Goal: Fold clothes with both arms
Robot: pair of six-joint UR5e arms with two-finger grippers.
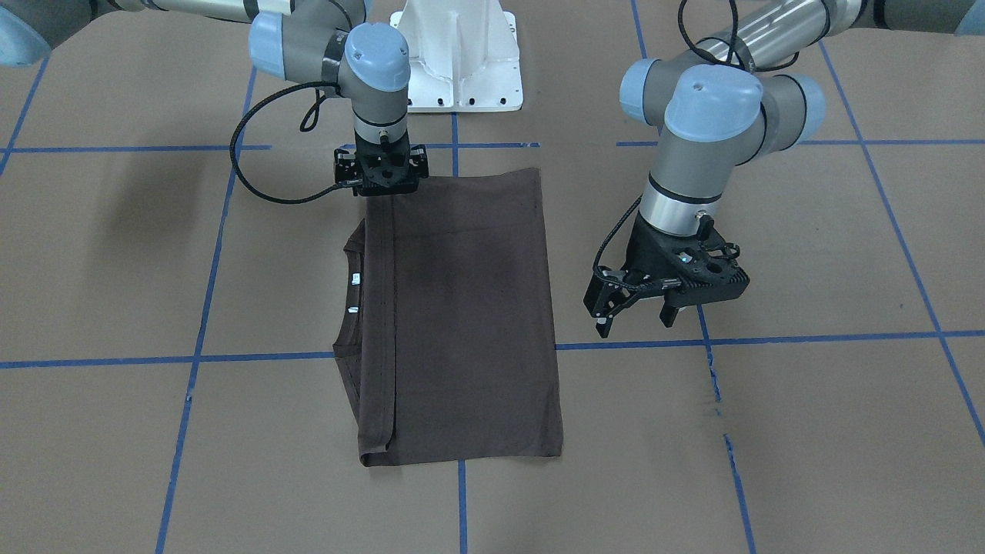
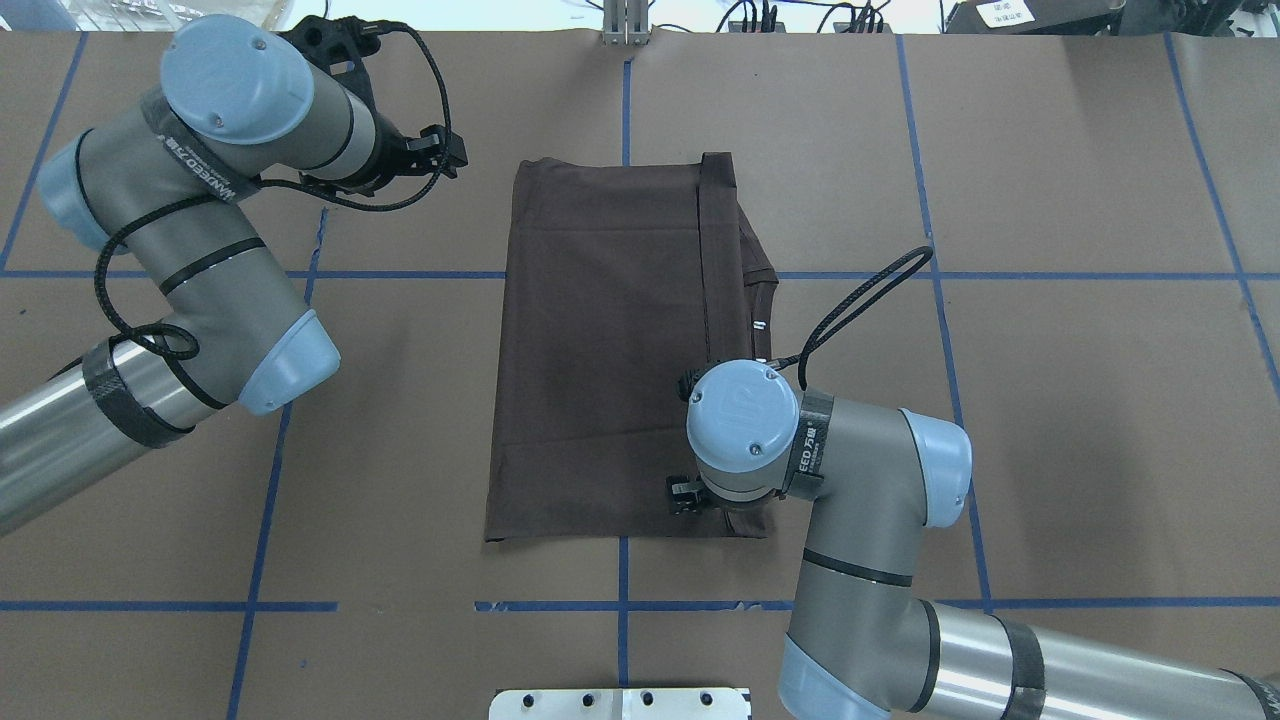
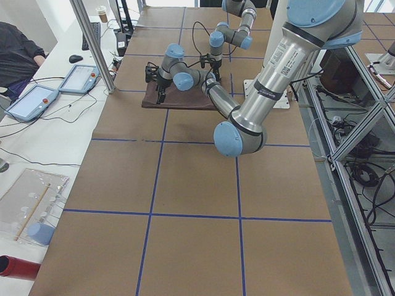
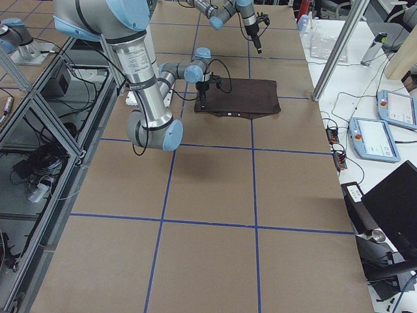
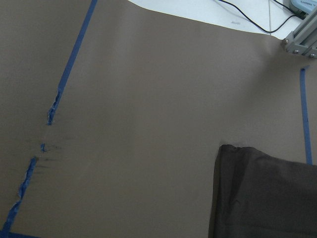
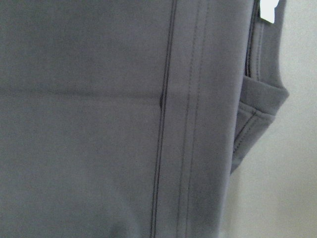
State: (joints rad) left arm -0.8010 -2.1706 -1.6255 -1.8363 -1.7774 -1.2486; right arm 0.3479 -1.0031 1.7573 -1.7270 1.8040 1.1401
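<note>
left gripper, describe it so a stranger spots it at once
Find the folded brown T-shirt on the table. In the front-facing view the left gripper hangs to its right. Like the right gripper at the shirt's corner, it is open, but clear of cloth.

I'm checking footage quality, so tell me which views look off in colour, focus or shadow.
Right wrist view: the shirt fills the frame, looks grey rather than brown, and is slightly soft. Front-facing view: a faint blurry shadow lies on the table at the view's left. Overhead view: even light, sharp, no glare.
</note>
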